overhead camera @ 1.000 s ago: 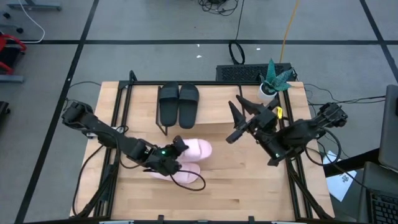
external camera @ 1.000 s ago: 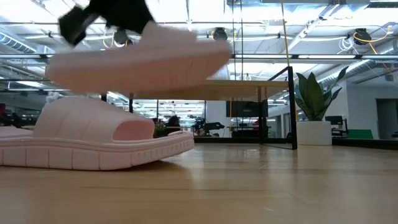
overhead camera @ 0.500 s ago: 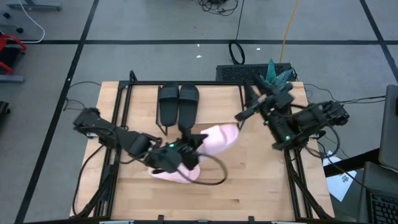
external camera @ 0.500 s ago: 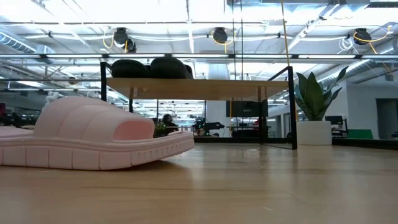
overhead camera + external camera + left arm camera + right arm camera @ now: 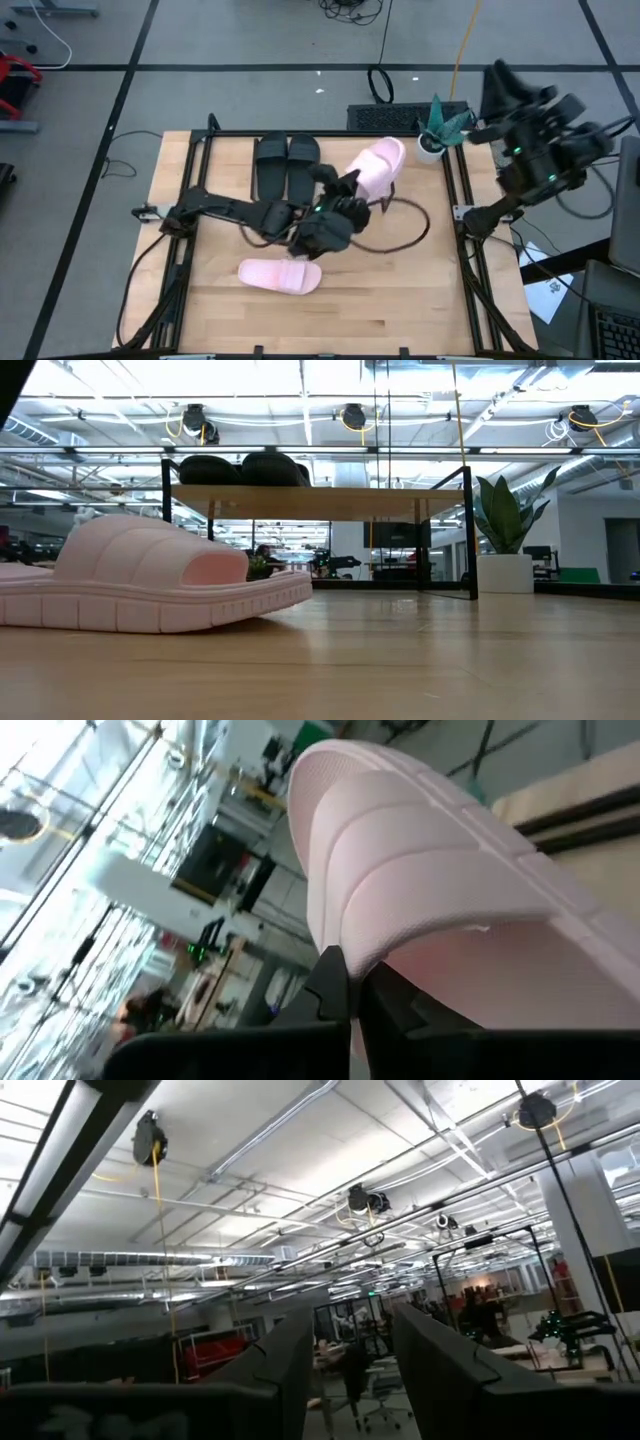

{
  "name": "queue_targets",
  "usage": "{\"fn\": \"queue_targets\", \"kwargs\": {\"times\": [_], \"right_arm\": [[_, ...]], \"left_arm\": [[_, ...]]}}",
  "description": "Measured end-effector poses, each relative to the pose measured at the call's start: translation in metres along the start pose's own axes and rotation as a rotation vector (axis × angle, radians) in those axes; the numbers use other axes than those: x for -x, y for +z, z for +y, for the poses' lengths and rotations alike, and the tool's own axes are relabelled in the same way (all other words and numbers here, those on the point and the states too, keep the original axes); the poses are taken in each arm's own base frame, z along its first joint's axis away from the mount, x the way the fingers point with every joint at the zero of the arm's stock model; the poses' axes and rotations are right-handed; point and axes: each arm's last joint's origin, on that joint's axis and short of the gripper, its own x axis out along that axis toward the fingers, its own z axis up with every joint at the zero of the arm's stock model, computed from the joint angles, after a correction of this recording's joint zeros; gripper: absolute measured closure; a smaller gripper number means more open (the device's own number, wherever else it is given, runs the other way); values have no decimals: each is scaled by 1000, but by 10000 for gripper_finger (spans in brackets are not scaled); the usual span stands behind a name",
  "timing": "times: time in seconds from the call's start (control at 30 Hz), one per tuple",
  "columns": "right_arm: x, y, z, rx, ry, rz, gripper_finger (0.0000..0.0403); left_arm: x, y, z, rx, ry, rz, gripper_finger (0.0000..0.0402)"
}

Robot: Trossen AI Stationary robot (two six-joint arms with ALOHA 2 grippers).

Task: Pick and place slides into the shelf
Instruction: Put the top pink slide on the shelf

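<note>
My left gripper (image 5: 352,190) reaches across the table and is shut on a pale pink slide (image 5: 376,165), held high over the right part of the shelf (image 5: 332,148). Two black slides (image 5: 287,163) lie side by side, soles down, on the shelf's top board (image 5: 315,500). The second pink slide (image 5: 280,275) rests sole-down on the near part of the table and fills the left of the low view (image 5: 150,585). My right gripper (image 5: 500,85) is open and raised beyond the table's far right corner, pointing at the ceiling. My left gripper holds the pink slide by the edge of its wide strap (image 5: 345,955). The strap is pinched, one finger (image 5: 328,982) on its outer face and the other (image 5: 395,1005) under it in the foot opening. The slide is lifted clear and tilted, stretching away beyond the fingers.
A potted plant (image 5: 436,125) in a white pot stands at the table's far right corner, close to the held slide. Black frame rails (image 5: 470,250) run along the table's left and right sides. A black cable (image 5: 400,235) loops over the table's middle.
My left gripper has carried the pink slide up from beside its mate, toward the far right, to above the shelf's right part; the slide has turned about on the way. My right arm has drawn back from the table's middle and risen toward the far right corner.
</note>
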Motion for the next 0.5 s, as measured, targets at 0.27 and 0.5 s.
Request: {"fn": "queue_targets", "kwargs": {"times": [0.27,0.5], "right_arm": [[-1,8,-13,26,45,24,273],[0,0,-4,119,56,96,273]], "left_arm": [[-59,-18,6,234,89,108,401],[-88,-33,19,292,138,173,401]]}}
